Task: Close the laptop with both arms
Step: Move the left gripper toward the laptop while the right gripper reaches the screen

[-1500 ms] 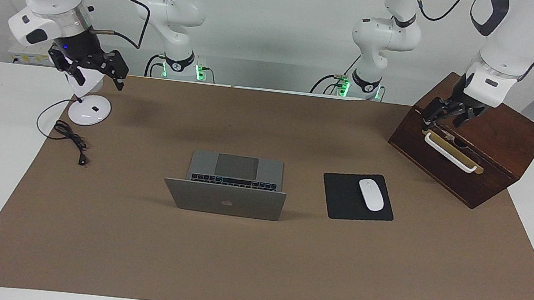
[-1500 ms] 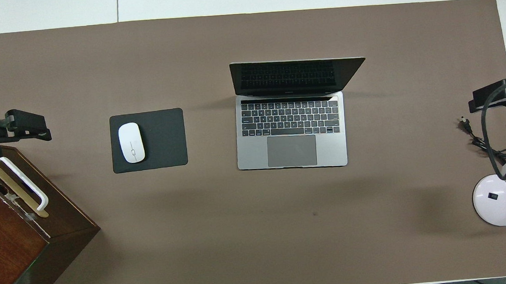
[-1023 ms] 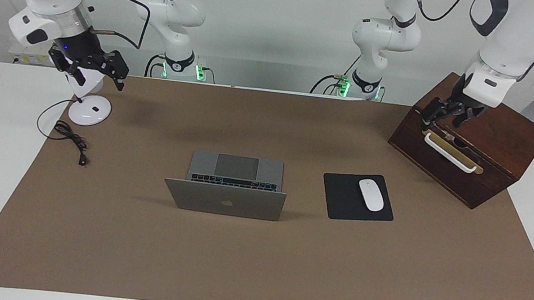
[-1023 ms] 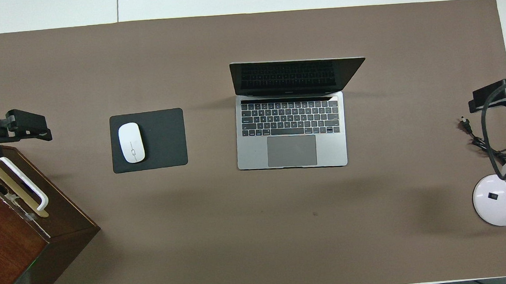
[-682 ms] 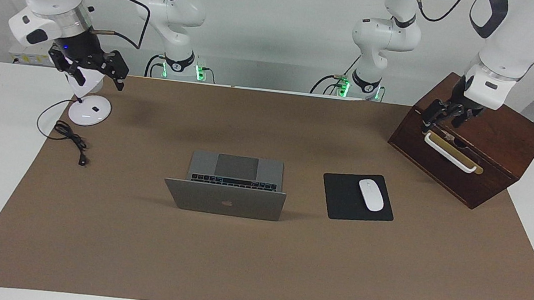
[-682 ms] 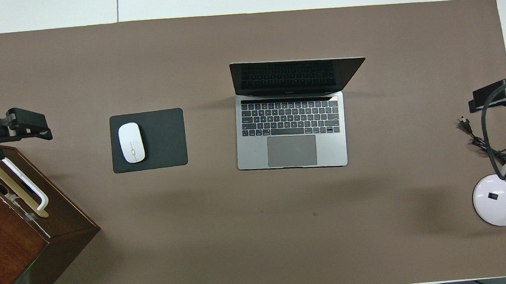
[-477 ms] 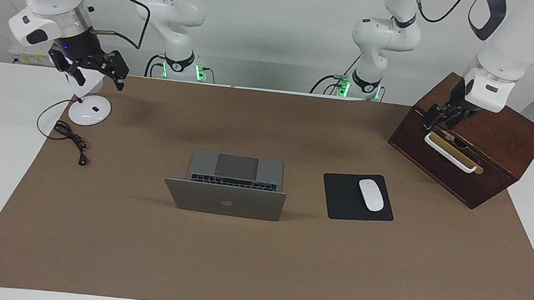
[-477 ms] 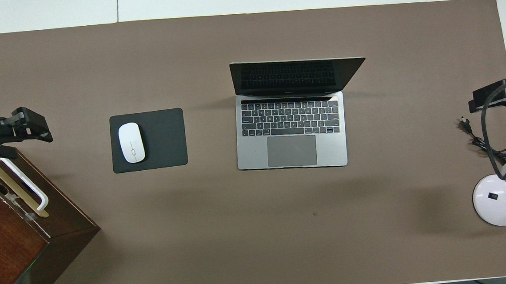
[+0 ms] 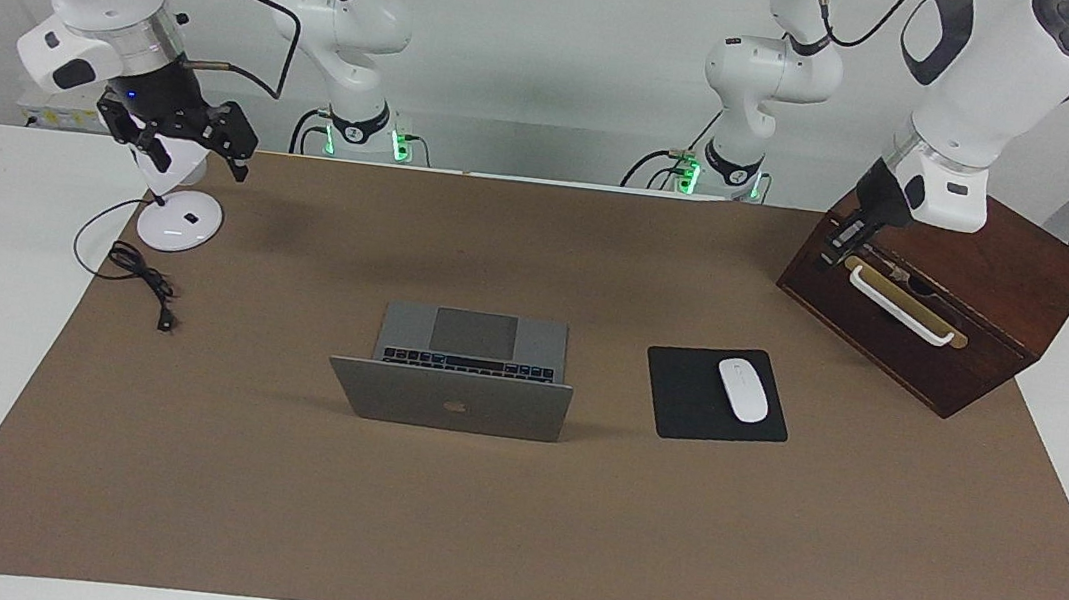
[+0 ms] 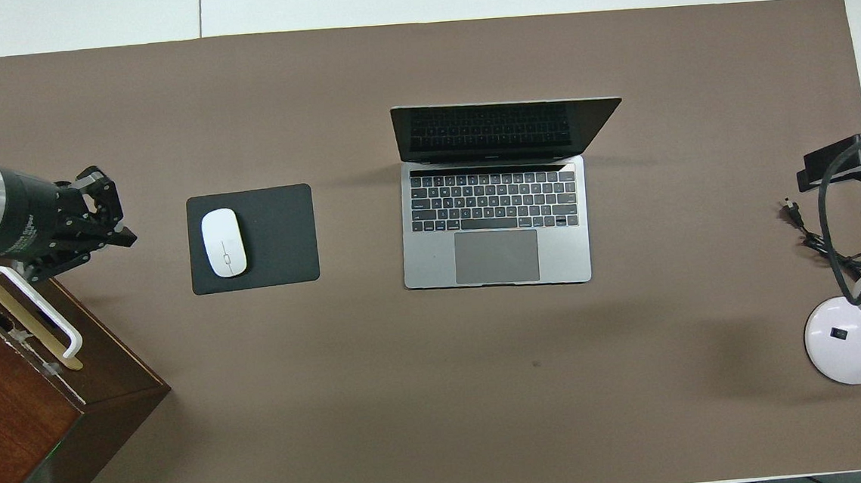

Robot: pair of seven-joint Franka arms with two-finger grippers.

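Observation:
The silver-grey laptop (image 9: 450, 399) stands open at the middle of the brown mat, its lid tilted up and away from the robots. The overhead view shows its black keys and grey trackpad (image 10: 496, 256). My left gripper (image 9: 834, 249) is closed and empty in the air at the corner of the wooden box. In the overhead view the left gripper (image 10: 117, 218) is over the mat between the box and the mouse pad. My right gripper (image 9: 199, 156) is open and empty, and waits beside the lamp at the right arm's end, as the overhead view (image 10: 812, 169) also shows.
A black mouse pad (image 9: 684, 398) with a white mouse (image 9: 743, 389) lies beside the laptop toward the left arm's end. A dark wooden box (image 9: 955, 318) with a white handle stands there too. A white lamp base (image 9: 179, 224) and a black cable (image 9: 144, 281) lie at the right arm's end.
My left arm has swung out from over the wooden box toward the mouse pad and its wrist has turned. The right arm and the laptop have not moved.

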